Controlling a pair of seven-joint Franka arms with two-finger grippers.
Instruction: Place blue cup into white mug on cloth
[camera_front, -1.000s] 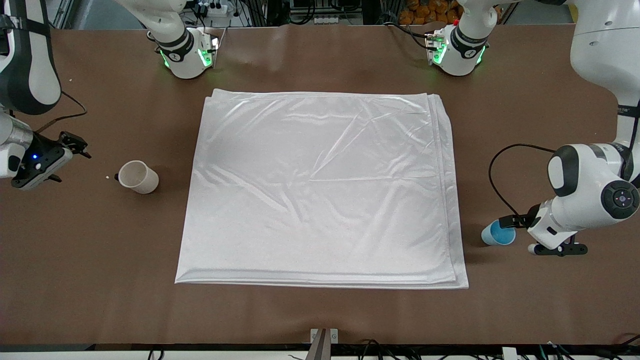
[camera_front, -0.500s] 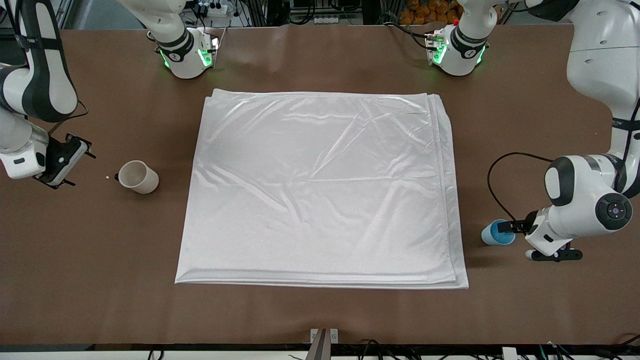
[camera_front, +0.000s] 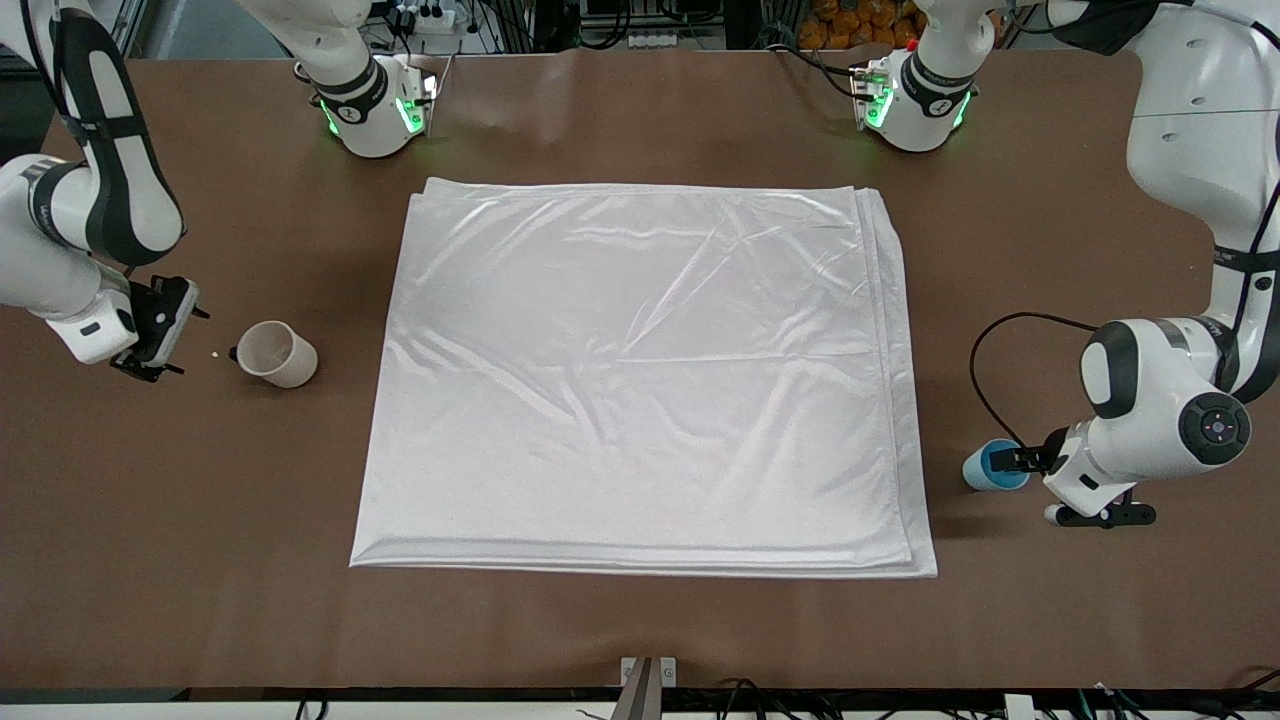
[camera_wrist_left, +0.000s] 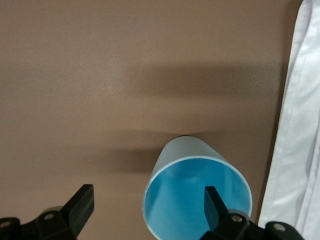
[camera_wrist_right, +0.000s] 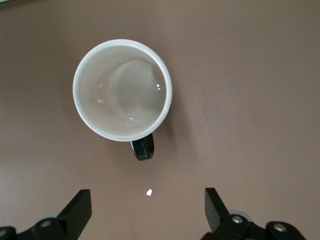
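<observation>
Brown table (camera_front: 640, 630): blue cup (camera_front: 994, 468) (upright) at left end effector (camera_front: 1018, 461).

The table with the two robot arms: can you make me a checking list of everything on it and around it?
Surface: brown table, bare apart from the items below.
Job's things: large shiny white cloth lying flat mid-table; cream mug with black handle upright, off the cloth toward the right arm's end; light-blue tapered cup upright, off the cloth toward the left arm's end.
Clutter: small white crumb beside the mug.
Grippers: left gripper open, one finger inside the cup; right gripper open, beside the mug.
Cables: black cable looping from the left arm.
Surroundings: orange items, a power strip and cables behind the table; black cables along the front edge.
</observation>
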